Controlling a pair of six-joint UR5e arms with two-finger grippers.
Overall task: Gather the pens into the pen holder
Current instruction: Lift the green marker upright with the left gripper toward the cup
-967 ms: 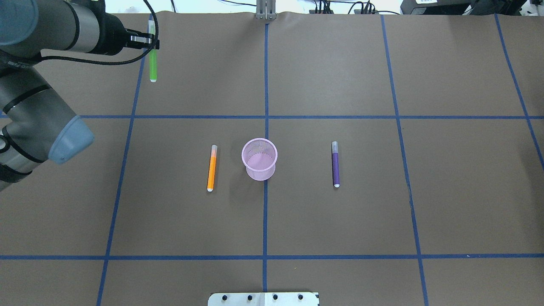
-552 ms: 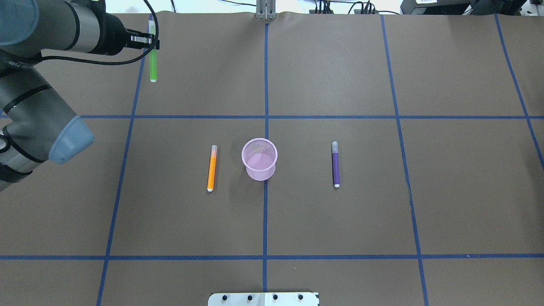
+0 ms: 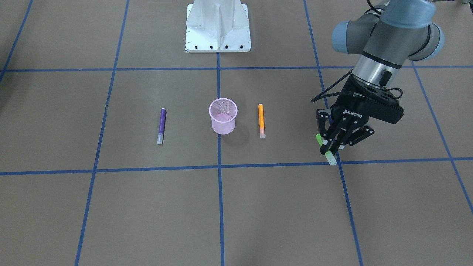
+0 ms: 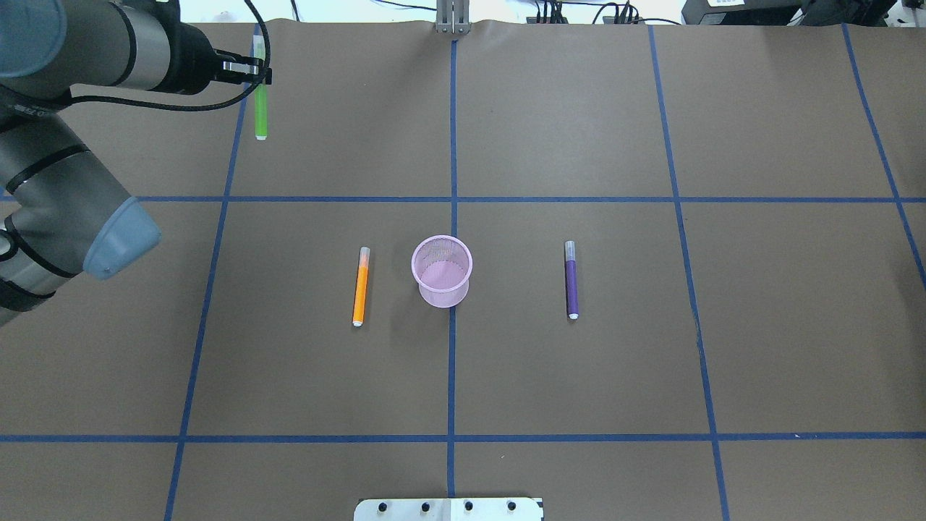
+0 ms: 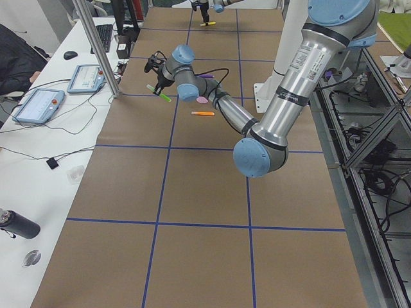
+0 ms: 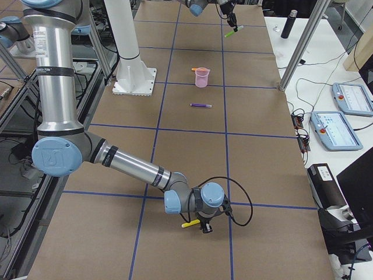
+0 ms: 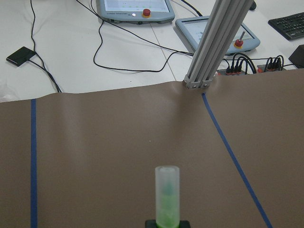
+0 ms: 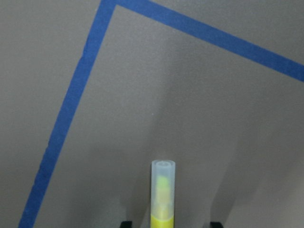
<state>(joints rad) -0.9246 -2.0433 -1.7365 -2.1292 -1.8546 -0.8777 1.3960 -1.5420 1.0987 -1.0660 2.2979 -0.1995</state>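
Observation:
The pink mesh pen holder stands upright at the table's middle. An orange pen lies just to its left in the overhead view and a purple pen lies to its right. My left gripper is shut on the green pen above the far left of the table. My right gripper is low over the table at its own far end. Its jaws stand apart on either side of a yellow pen.
The robot's base plate is at the near edge. An aluminium post stands at the far edge, with tablets and cables beyond it. Blue tape lines grid the brown table cover.

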